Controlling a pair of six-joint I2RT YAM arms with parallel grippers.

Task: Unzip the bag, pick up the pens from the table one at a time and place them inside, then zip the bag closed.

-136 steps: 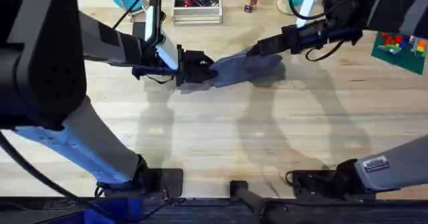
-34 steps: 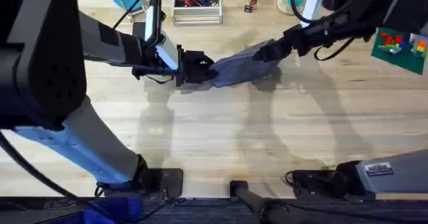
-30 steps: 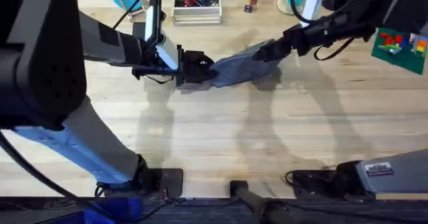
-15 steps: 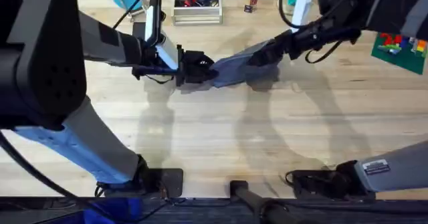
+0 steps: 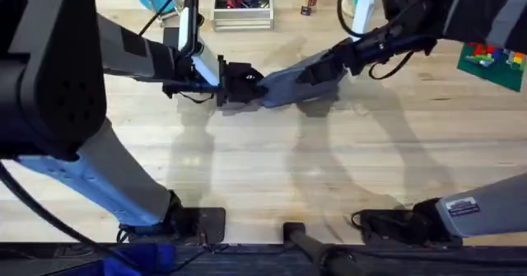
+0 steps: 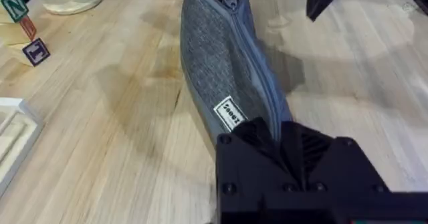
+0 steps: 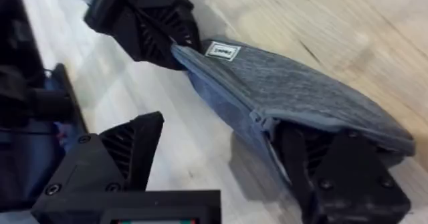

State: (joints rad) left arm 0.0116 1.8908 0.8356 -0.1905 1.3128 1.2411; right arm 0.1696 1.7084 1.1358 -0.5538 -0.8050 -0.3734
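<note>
Right arm has shifted only slightly since the earlier overhead frames, and its tool [image 5: 317,68] now sits over the right end of the bag [image 5: 288,84]. Left arm hasn't budged.

State now:
- Bag is on the desk [image 5: 329,161], far centre, lying left-to-right with its right end tipped a bit farther away.
- Left tool [image 5: 247,85] is clamped on the bag's left end, next to the small white label [image 6: 231,112]. It's acting as the anchor.
- Right tool: jaws spread fairly wide in its wrist view, one finger [image 7: 328,160] inside the bag's open mouth and the other off to the side. It isn't gripping anything that I can see.
- Zipper [image 6: 251,57] looks closed along most of the visible top edge in the left wrist view, with the pull [image 6: 231,1] near the far end by the right tool.

Progress, my read:
- No pens visible on the desk, and I can't see inside the bag.
- With the zip partly open and the pull short of its end, this is either the start of unzipping or the tail of closing; the frames alone don't settle which.
- If it's the start, everything is left: open, load both pens, close.
</note>
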